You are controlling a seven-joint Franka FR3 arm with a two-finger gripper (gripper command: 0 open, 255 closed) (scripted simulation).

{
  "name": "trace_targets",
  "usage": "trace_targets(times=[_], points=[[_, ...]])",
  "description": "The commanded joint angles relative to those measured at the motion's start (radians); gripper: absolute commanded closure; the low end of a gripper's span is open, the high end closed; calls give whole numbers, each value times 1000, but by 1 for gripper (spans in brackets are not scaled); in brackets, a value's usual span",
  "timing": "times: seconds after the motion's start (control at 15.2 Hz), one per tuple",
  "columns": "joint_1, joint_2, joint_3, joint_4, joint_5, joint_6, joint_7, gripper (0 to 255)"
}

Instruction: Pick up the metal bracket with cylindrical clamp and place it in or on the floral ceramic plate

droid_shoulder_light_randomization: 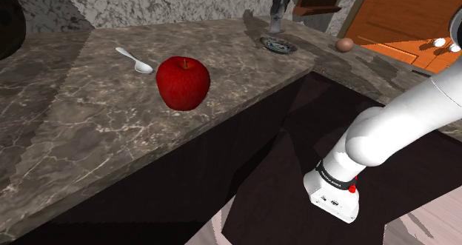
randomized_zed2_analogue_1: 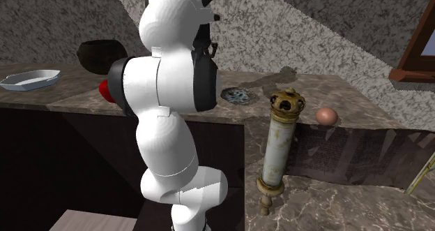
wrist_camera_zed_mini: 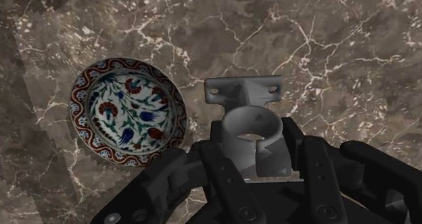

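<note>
Gripper (wrist_camera_zed_mini: 260, 155) clenched on the grey bracket (wrist_camera_zed_mini: 243, 94), pointing down at the marble counter (wrist_camera_zed_mini: 352, 47).
The bracket's ring sits in the grip, its lower part hidden there. The flowered plate (wrist_camera_zed_mini: 128, 111) lies on the counter just beside the gripper. In the shoulder view the arm (droid_shoulder_light_randomization: 385, 132) is cut off at the right edge.

Home kitchen: marbled counter (droid_shoulder_light_randomization: 74, 118), apple (droid_shoulder_light_randomization: 183, 82), spoon (droid_shoulder_light_randomization: 135, 61), egg (droid_shoulder_light_randomization: 345, 44)

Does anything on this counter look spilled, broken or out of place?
Nothing spilled or broken. The plate lies flat on the counter and the bracket sits straight in the gripper. Only oddity: a bare egg lying loose on the counter.
</note>
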Motion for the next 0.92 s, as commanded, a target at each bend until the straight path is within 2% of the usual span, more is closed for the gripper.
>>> trace_targets(times=[0.0, 0.73, 0.86], points=[[-15, 21, -32, 25, -9, -3, -49, 255], [-109, 211, -203, 257, -17, -45, -317, 255], [-109, 191, -201, 205, -20, -11, -314, 255]])
